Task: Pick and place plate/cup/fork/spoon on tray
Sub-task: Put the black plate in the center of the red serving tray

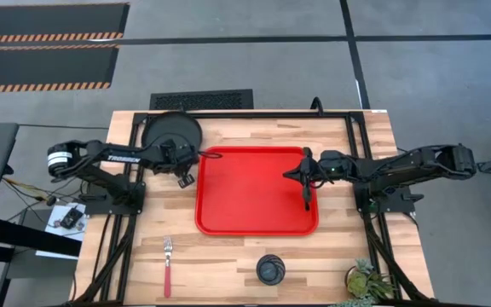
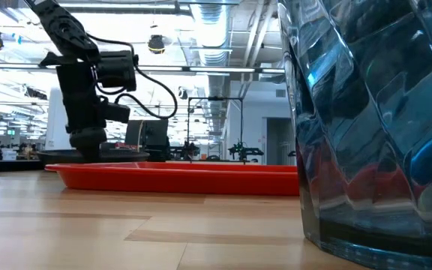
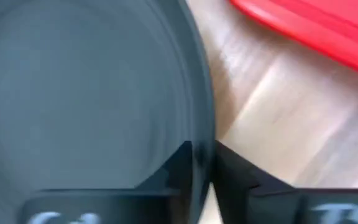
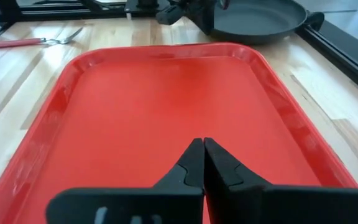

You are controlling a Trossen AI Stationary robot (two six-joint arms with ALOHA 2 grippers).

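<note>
The bench (image 1: pixel 254 256) is made of light wood planks with a black metal frame around it. It stands on a grey floor (image 1: pixel 254 64) marked with dark lines, and striped black and orange mats (image 1: pixel 45 34) lie far behind it. A black floor grille (image 1: pixel 200 100) is just behind the bench. In the low view the room beyond is a big hall with ceiling lamps, pipes and other workstations.

The tray (image 1: pixel 254 192) lies in the middle of the bench and serves here as the landmark. The plate (image 1: pixel 171 132) is just outside the tray's far left corner. The left end effector (image 1: pixel 180 162) is at the plate's edge, beside the tray's left rim; in the left wrist view its fingers (image 3: pixel 179 168) are nearly together with the plate's rim between them, so it grips the plate. White letters reading "TROSSEN" show on the left arm (image 1: pixel 122 157).

The right end effector (image 1: pixel 306 200) is over the tray's right part, with its fingers (image 4: pixel 194 165) pressed together and holding nothing.

The fork (image 1: pixel 167 266) lies in front of the tray, toward the left. The cup (image 1: pixel 270 269) stands in front of the tray, near its middle, and fills the low view's right side. A small green plant (image 1: pixel 366 281) is at the bench corner in front of the tray, to the right.
</note>
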